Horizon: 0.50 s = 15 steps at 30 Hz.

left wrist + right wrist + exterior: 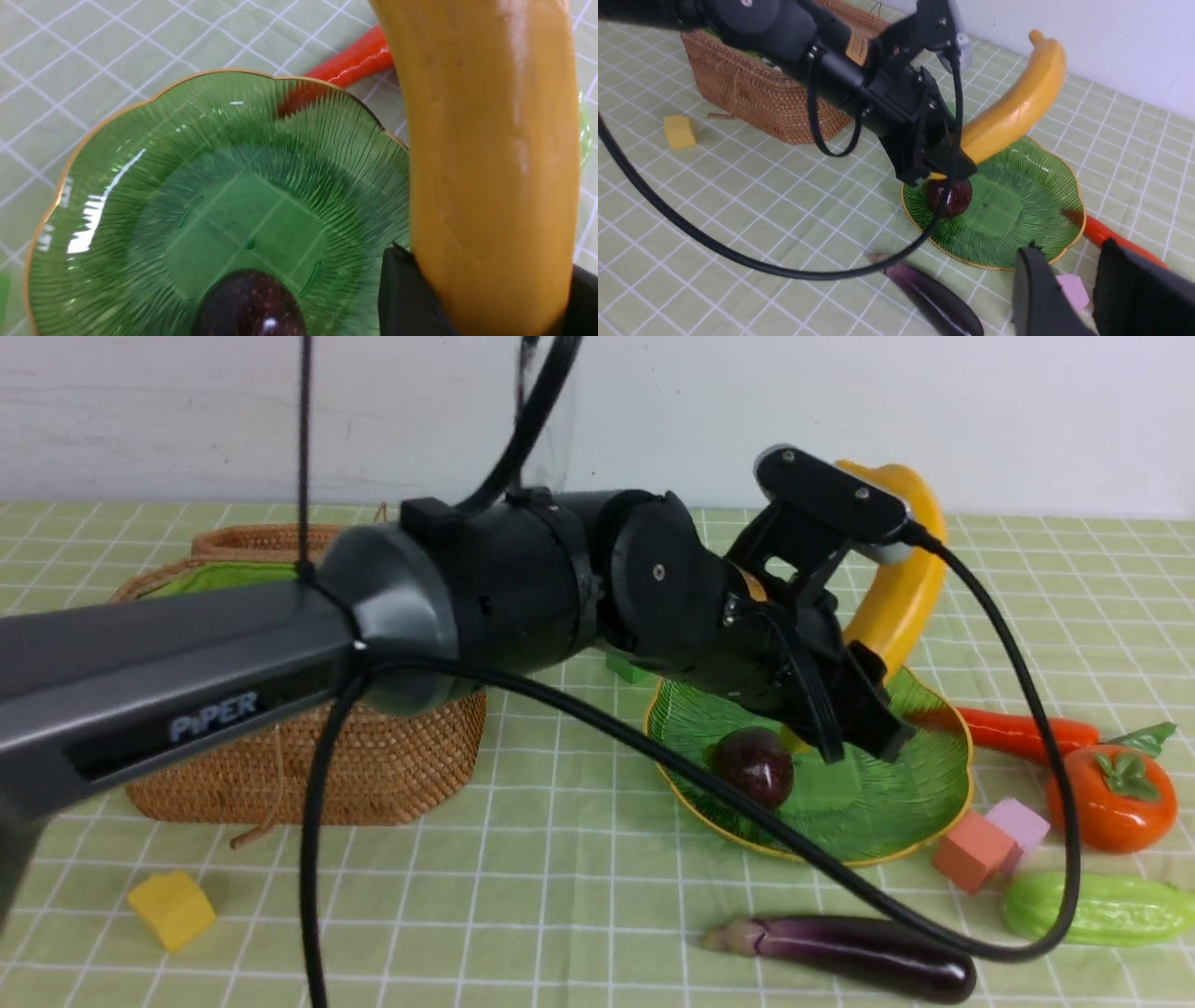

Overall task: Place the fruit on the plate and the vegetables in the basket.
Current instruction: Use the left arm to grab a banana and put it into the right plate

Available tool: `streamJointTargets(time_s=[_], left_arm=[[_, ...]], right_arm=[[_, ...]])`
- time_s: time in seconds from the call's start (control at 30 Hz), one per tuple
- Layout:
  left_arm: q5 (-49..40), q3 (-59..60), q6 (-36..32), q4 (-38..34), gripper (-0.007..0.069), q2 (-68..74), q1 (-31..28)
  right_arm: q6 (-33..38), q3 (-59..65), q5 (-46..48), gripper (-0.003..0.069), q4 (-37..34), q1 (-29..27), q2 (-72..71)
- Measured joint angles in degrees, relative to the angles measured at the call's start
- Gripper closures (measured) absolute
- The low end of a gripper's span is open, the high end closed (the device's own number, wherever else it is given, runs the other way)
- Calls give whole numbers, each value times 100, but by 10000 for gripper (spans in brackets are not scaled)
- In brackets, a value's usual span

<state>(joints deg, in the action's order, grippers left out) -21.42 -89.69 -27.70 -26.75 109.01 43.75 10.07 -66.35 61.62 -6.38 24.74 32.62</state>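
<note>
Over the plate [868,803] | banana [901,579] tilted lengthwise, stem end up | it's pinched between left end effector's [486,289] fingers

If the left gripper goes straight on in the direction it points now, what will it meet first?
Probably the green plate: the left gripper, holding the banana, points down towards it. The height is unclear, and the banana's lower end might touch the mangosteen first.

Glare on the green dish [252,224]
</note>
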Motion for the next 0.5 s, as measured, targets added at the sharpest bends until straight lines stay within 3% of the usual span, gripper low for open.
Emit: streamJointTargets(time_s=[0.13, 0.23, 0.33, 0.5], left_arm=[[182, -179, -416, -445, 303, 430, 0], [385, -270, -481, -620, 233, 678, 0], [570, -307, -488, -895, 103, 867, 0], [584, -312, -493, -1114, 36, 891, 0]], right_arm=[[0, 0, -29, 452, -20, 0, 0], [0, 0, -29, 452, -58, 0, 0], [0, 0, 6, 449, -79, 0, 0], [0, 0, 83, 447, -127, 0, 0]])
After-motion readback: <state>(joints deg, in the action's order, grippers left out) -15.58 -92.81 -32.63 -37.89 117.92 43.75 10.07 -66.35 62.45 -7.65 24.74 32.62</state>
